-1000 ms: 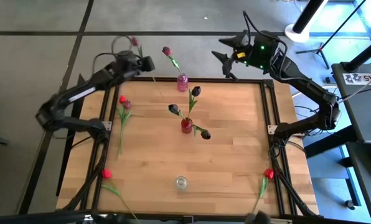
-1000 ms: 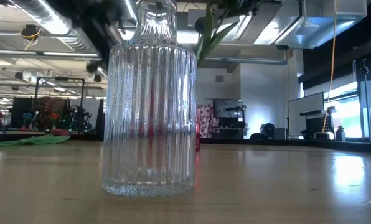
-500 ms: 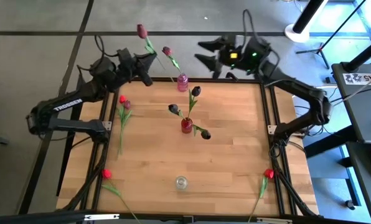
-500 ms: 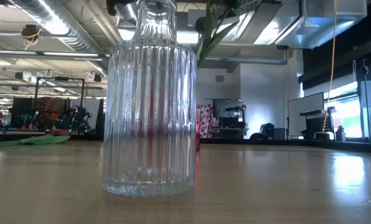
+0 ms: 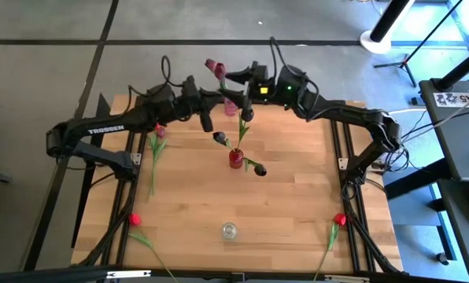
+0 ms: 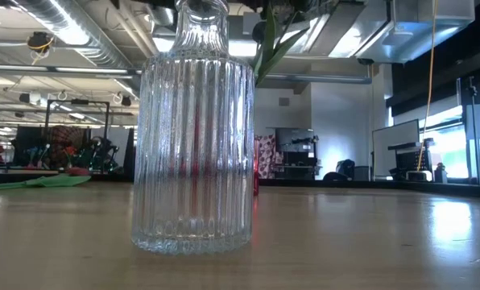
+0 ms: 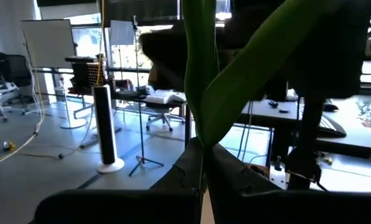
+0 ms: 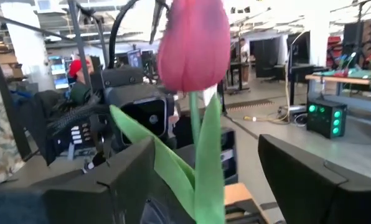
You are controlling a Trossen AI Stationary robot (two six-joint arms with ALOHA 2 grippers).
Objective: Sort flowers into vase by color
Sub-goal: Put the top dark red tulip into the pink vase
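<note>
Lower frame, high view: ribbed clear glass vase [image 5: 230,230] empty; red tulips [image 5: 134,220] and [image 5: 340,219] lie loose on the wooden desk [image 5: 282,196], two more at left edge [image 5: 156,130]. Centre: red vase [image 5: 235,158] holds three dark tulips. Top: left gripper [image 5: 205,110] pinches a pink tulip [image 5: 216,69] stem by the pink vase [image 5: 231,104]; right gripper [image 5: 236,86] spread wide around it. Roughly half sorted.

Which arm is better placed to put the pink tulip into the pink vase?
Left: the left tool grips the pink tulip by its stem; the right tool is open, the bloom merely standing between its fingers.
</note>
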